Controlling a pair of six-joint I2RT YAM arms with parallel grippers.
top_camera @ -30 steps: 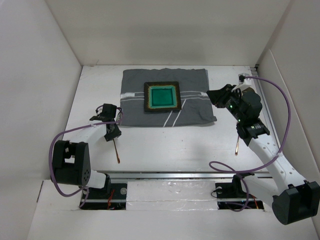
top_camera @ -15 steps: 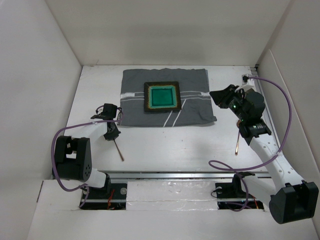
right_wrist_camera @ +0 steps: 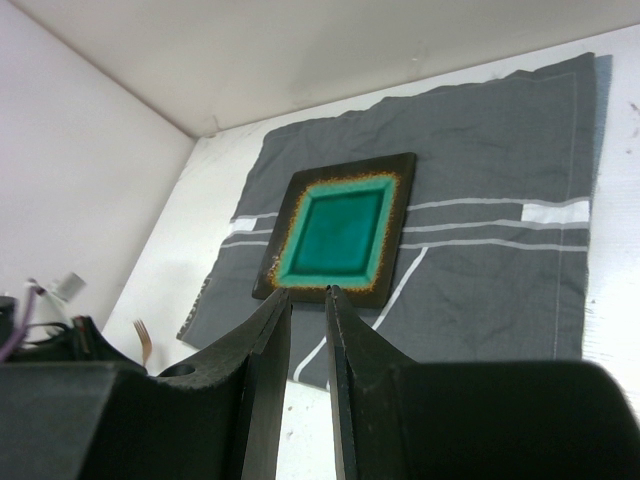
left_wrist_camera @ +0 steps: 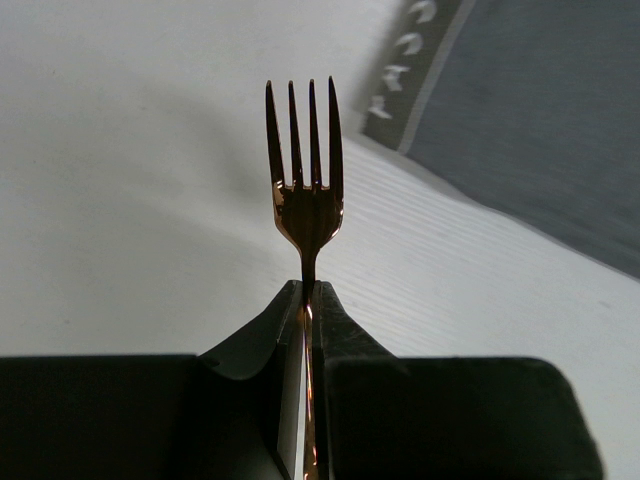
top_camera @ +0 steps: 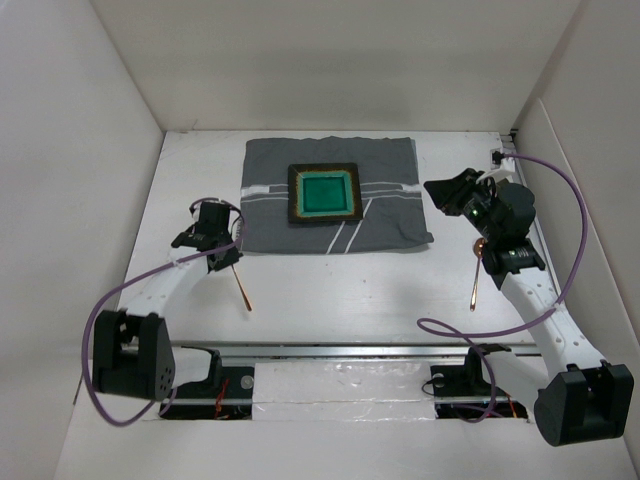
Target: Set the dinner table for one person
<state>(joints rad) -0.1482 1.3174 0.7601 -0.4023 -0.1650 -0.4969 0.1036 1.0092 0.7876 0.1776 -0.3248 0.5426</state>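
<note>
The dinner table (top_camera: 340,285) is a plain white tabletop. A grey striped cloth (top_camera: 330,195) lies at its back with a square green plate (top_camera: 324,194) on it. My left gripper (top_camera: 225,258) is shut on a copper fork (top_camera: 241,288), just off the cloth's near-left corner. In the left wrist view the gripper (left_wrist_camera: 308,292) pinches the fork's neck and the tines (left_wrist_camera: 303,140) stick out past the fingertips. My right gripper (top_camera: 443,196) hovers off the cloth's right edge. Its jaws stand a narrow gap apart with nothing between them (right_wrist_camera: 308,295). A copper spoon (top_camera: 475,285) lies on the table under the right arm.
White walls close in the table on the left, back and right. Purple cables loop beside both arms. The right wrist view shows the plate (right_wrist_camera: 340,230), the cloth (right_wrist_camera: 480,200) and the fork's tines (right_wrist_camera: 143,340) far left.
My left gripper has carried the fork a little back and toward the cloth, and the handle has swung right. The right gripper has drifted slightly right.
</note>
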